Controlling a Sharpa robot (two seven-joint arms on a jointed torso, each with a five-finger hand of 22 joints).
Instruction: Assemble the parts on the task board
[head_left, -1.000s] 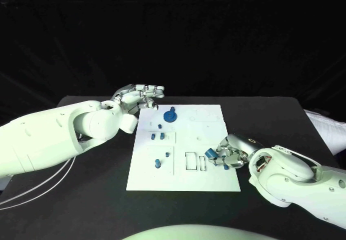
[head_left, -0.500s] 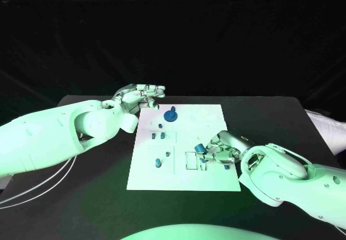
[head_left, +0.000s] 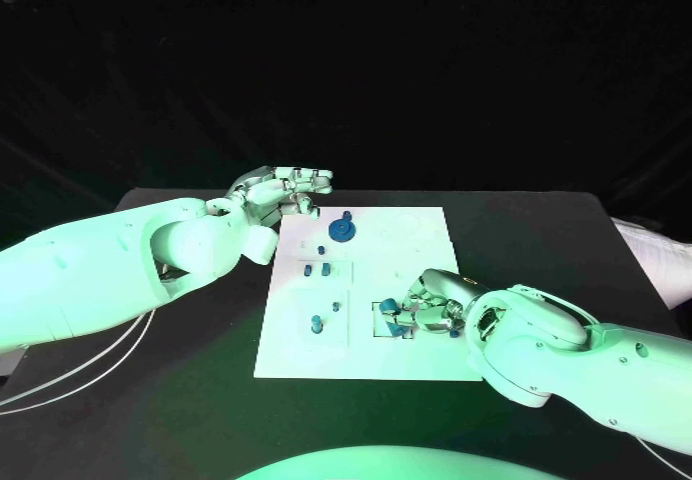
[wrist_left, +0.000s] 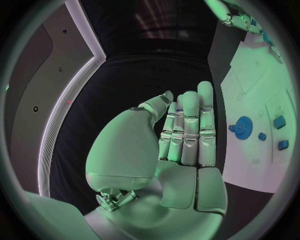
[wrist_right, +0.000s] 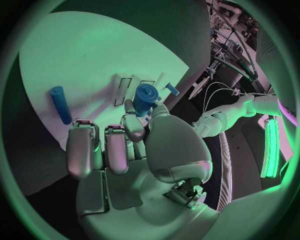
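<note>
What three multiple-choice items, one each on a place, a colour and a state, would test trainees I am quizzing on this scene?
1. Where is the left hand?
A. over the board's near edge
B. by the far left corner of the task board
C. off the table's right side

2. What colour is the gear-shaped part?
A. blue
B. red
C. yellow

3. What is the right hand doing?
A. resting flat and empty
B. pointing upward
C. holding a blue cylinder part in its fingers

Answers: 1 B, the head view shows it there; 2 A, it is blue on the white board; 3 C, the right wrist view shows the part pinched.
</note>
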